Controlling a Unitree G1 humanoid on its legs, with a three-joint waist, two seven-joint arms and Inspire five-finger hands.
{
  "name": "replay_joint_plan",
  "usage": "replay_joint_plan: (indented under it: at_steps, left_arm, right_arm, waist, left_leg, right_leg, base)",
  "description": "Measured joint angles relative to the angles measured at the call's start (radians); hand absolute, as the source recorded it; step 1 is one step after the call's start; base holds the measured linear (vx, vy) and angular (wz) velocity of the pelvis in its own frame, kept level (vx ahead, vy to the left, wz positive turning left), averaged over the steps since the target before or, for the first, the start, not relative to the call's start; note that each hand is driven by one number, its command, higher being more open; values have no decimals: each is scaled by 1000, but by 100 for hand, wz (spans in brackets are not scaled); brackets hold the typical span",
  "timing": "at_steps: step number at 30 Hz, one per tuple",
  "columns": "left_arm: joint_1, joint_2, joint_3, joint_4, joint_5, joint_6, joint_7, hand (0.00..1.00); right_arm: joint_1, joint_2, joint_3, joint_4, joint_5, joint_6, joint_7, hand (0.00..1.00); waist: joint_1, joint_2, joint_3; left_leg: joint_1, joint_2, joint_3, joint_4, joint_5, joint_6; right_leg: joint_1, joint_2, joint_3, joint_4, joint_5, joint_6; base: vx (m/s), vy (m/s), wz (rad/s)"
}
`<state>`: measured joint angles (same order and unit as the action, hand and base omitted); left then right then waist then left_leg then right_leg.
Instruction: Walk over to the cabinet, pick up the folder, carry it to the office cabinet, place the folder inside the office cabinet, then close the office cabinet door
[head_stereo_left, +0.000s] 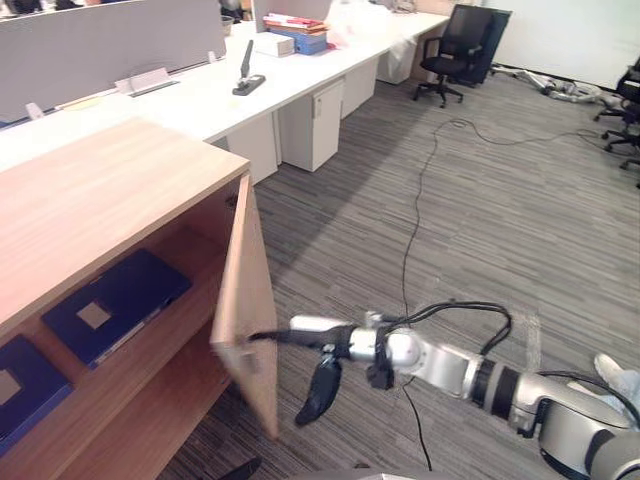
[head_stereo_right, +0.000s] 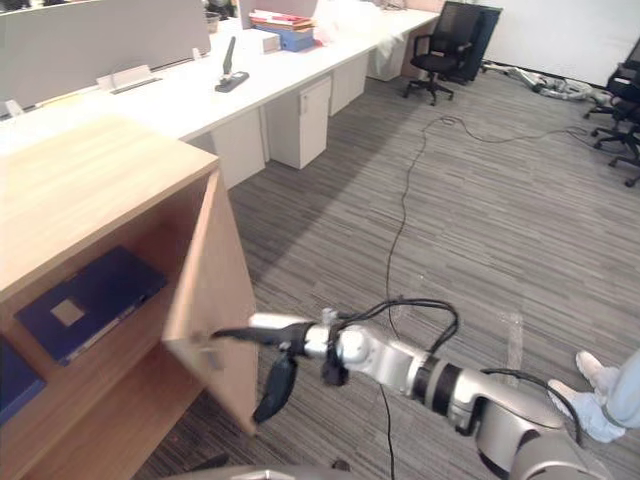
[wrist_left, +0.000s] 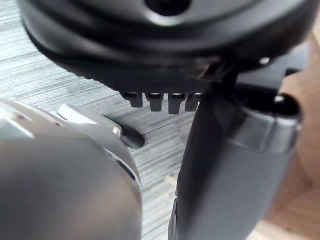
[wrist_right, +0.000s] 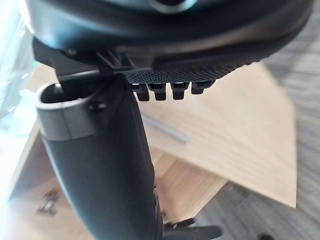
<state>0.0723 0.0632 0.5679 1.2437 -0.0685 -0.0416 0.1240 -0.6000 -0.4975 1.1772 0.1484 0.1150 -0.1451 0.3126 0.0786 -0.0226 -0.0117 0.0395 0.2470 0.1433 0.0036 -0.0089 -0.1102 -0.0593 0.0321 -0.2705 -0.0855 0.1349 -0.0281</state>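
**A:** Left eye view first. Where is the folder?

**B:** A dark blue folder (head_stereo_left: 115, 300) lies flat on the shelf inside the office cabinet (head_stereo_left: 90, 190), left of centre. A second blue folder (head_stereo_left: 18, 388) sits at the lower left edge. Which of the two is the task's own cannot be told.

**A:** And the right hand?

**B:** The right hand (head_stereo_left: 335, 345), at lower centre, reaches out with straight fingers. Their tips appear to touch the outer face of the open cabinet door (head_stereo_left: 245, 280), and the hand holds nothing.

**A:** Right eye view?

**B:** It shows the same scene: the door stands ajar, with the fingertips near its upper free corner.

**A:** Left wrist view?

**B:** The left hand (wrist_left: 165, 50) hangs over grey carpet (wrist_left: 60, 75), fingers relaxed and empty.

**A:** Right wrist view?

**B:** The door's wood face and its slim metal handle (wrist_right: 165, 131) lie just past the fingers.

**A:** So which step is this?

**B:** It looks like closing the door. The next move probably calls for a steady push that swings the door toward the cabinet until it shuts.
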Motion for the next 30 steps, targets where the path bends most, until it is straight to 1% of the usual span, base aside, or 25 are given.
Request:
replay_joint_plan:
  at_steps: [1, 3, 5, 6, 7, 10, 14, 15, 16, 18, 19, 20, 21, 22, 23, 24, 25, 26, 27, 28, 29, 30]
  left_arm:
    - [10, 4, 0, 0, 0, 0, 0, 100]
    - [26, 13, 7, 0, 1, 0, -1, 100]
    - [38, 25, 8, 0, 1, 0, -3, 100]
    - [42, 32, 8, 0, 1, 0, -4, 100]
    - [41, 32, 8, -1, 1, 0, -4, 100]
    - [41, 32, 8, -3, 1, 0, -9, 100]
    - [41, 30, 7, -3, 1, 0, -16, 100]
    - [41, 28, 7, -3, 1, 0, -17, 100]
    - [40, 28, 7, -3, 1, -1, -20, 100]
    - [41, 27, 7, -3, 4, -1, -21, 100]
    - [42, 20, 6, -4, 27, -1, -22, 100]
    - [43, 2, -7, -8, 51, -3, -22, 100]
    - [43, -11, -16, -12, 60, -8, -23, 100]
    - [50, -24, -43, -28, 70, -19, -26, 100]
    - [57, -27, -53, -38, 92, -24, -25, 100]
    - [60, -25, -54, -40, 102, -24, -23, 100]
    - [61, -17, -54, -46, 111, -25, -21, 100]
    - [67, -3, -50, -59, 111, -24, -19, 100]
    - [84, 26, -37, -85, 112, -22, -12, 100]
    - [86, 27, -28, -88, 113, -21, -4, 100]
    - [110, 21, 0, -104, 119, -14, 0, 100]
    - [130, 4, 27, -110, 117, -6, 8, 100]
  right_arm:
    - [-23, 2, 43, -30, -1, -28, 21, 100]
    - [-42, -2, 83, -48, -8, -55, 52, 100]
    - [-44, -24, 103, -47, -44, -60, 75, 100]
    - [-44, -51, 112, -46, -81, -60, 93, 100]
    - [-44, -63, 114, -45, -92, -59, 99, 100]
    - [-42, -95, 114, -43, -164, -59, 119, 100]
    - [-35, -89, 114, -26, -196, -60, 125, 100]
    - [-28, -74, 114, 5, -196, -62, 125, 100]
    - [3, -40, 100, 78, -206, -60, 123, 100]
    - [61, 28, 68, 217, -270, -59, 119, 100]
    - [126, 80, 12, 327, -320, -51, 104, 100]
    - [195, 139, -65, 456, -369, -36, 78, 100]
    - [232, 160, -115, 522, -396, -23, 62, 100]
    - [306, 202, -231, 653, -433, 2, 32, 100]
    - [376, 245, -387, 769, -446, 25, -4, 100]
    - [402, 268, -467, 822, -452, 37, -31, 100]
    - [422, 301, -589, 911, -469, 61, -87, 100]
    - [423, 331, -667, 975, -468, 75, -123, 100]
    - [425, 382, -783, 1044, -454, 96, -172, 100]
    - [433, 394, -831, 1064, -433, 102, -194, 100]
    - [465, 410, -904, 1089, -372, 115, -227, 100]
    - [508, 417, -949, 1091, -319, 126, -257, 100]
  waist:
    - [6, -6, -4]
    - [7, -18, -12]
    - [7, -31, -20]
    - [7, -38, -25]
    - [7, -39, -25]
    - [5, -39, -25]
    - [8, -33, -21]
    - [11, -30, -20]
    - [24, -28, -18]
    - [37, -20, -9]
    - [52, -9, 1]
    - [61, 13, 15]
    - [63, 27, 24]
    - [60, 47, 34]
    - [36, 49, 34]
    - [24, 53, 36]
    - [23, 67, 50]
    - [27, 70, 61]
    - [30, 22, 66]
    - [33, 29, 75]
    - [39, 48, 69]
    - [47, 61, 70]
  left_leg:
    - [-1, -3, -2, 0, 0, -11]
    - [-2, -10, -6, -1, 0, -16]
    - [-4, -19, -8, -2, -1, -17]
    - [-7, -24, -8, -3, -4, -18]
    - [-7, -25, -8, -2, -7, -16]
    - [-6, -29, -7, 0, -9, -18]
    - [-7, -25, -8, 1, -9, -18]
    - [-7, -25, -8, 2, -9, -18]
    - [-8, -25, -9, 2, -9, -17]
    - [-4, -29, -20, 3, -10, -15]
    - [0, -35, -39, 9, -13, -10]
    - [-18, -49, -86, 41, -26, 9]
    - [-31, -61, -122, 64, -35, 19]
    - [-59, -105, -216, 107, -49, 27]
    - [-104, -167, -332, 149, -60, 28]
    - [-120, -195, -393, 163, -61, 30]
    - [-132, -225, -488, 173, -62, 29]
    - [-148, -245, -533, 179, -59, 29]
    - [-178, -294, -585, 190, -55, 21]
    - [-188, -303, -617, 199, -51, 11]
    - [-203, -299, -663, 207, -50, 11]
    - [-220, -287, -672, 228, -48, 14]
  right_leg:
    - [0, -5, -1, 0, 1, 2]
    - [0, -13, -1, 0, 3, 5]
    - [0, -21, 0, 0, 5, 10]
    - [0, -27, 0, 0, 7, 14]
    - [0, -29, 1, 0, 8, 16]
    - [0, -33, 4, 0, 11, 19]
    - [0, -28, 4, 0, 11, 18]
    - [0, -27, 4, 0, 11, 18]
    - [0, -28, 3, 0, 11, 17]
    - [12, -34, -7, 0, 8, 19]
    - [29, -47, -26, 2, 1, 26]
    - [31, -75, -70, 59, -40, 44]
    - [22, -102, -103, 125, -82, 55]
    - [-10, -175, -160, 306, -188, 79]
    - [-54, -244, -105, 475, -277, 53]
    - [-76, -248, -9, 527, -293, 36]
    - [-100, -206, 237, 576, -326, 28]
    - [-98, -167, 394, 562, -366, 65]
    - [-86, -163, 514, 499, -401, 138]
    - [-79, -166, 482, 505, -414, 160]
    - [-60, -165, 421, 483, -418, 151]
    - [-31, -163, 367, 459, -417, 143]
  base:
    - [51, 93, 6]
    - [42, 91, 5]
    - [17, 96, 2]
    - [-4, 84, 0]
    - [-19, 77, -1]
    - [-13, 33, -1]
    - [0, 0, 0]
    - [0, 0, 0]
    - [12, 30, 4]
    - [15, 37, 19]
    - [12, 66, 66]
    - [-1, 118, 91]
    - [-17, 171, 161]
    - [-39, 135, 231]
    - [-34, 56, 263]
    - [-10, -47, 269]
    - [24, -82, 211]
    - [29, -194, 217]
    - [21, -207, 159]
    - [18, -256, 159]
    - [35, -182, 130]
    - [42, -163, 121]
